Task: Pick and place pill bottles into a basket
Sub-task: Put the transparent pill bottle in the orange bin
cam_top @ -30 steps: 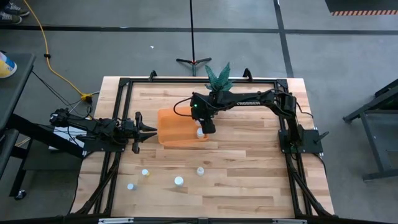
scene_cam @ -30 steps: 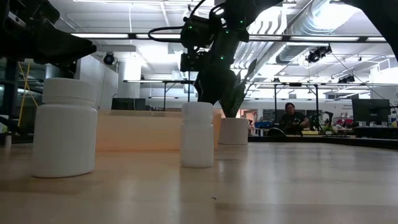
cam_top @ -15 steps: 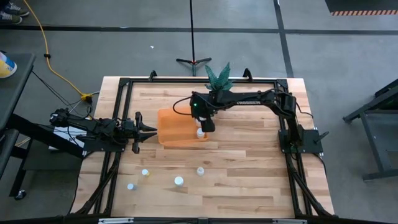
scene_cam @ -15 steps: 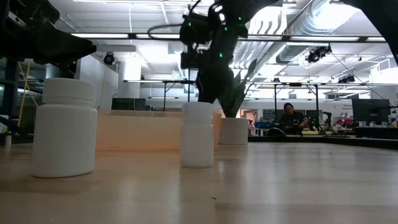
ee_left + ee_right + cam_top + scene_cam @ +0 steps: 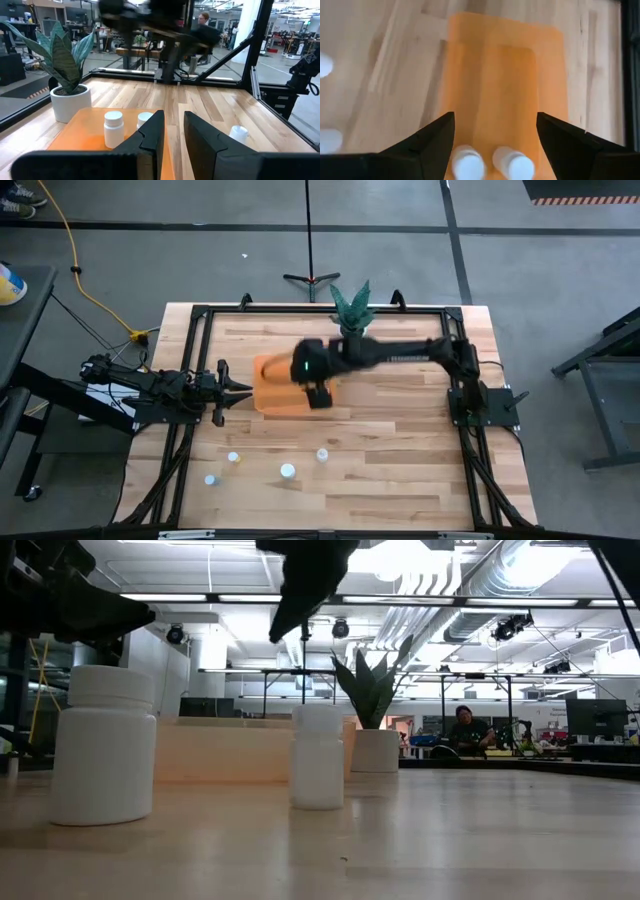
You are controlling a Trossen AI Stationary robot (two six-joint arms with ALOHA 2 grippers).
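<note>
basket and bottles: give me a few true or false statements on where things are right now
1. Two pill bottles stand in the basket. True.
2. The right gripper is shut on a bottle. False: its fingers are spread with nothing between them, above the basket.
3. Four pill bottles remain on the table outside the basket. True.
4. The left gripper is over the basket's middle. False: it waits beside the basket's left edge.
5. The plant pot sits inside the basket. False: it stands on the table beyond it.

Wooden tabletop (image 5: 400, 440) carries the orange basket (image 5: 275, 385) under the right fingers (image 5: 445, 132), four pill bottles (image 5: 287, 470), a potted plant (image 5: 352, 305).
</note>
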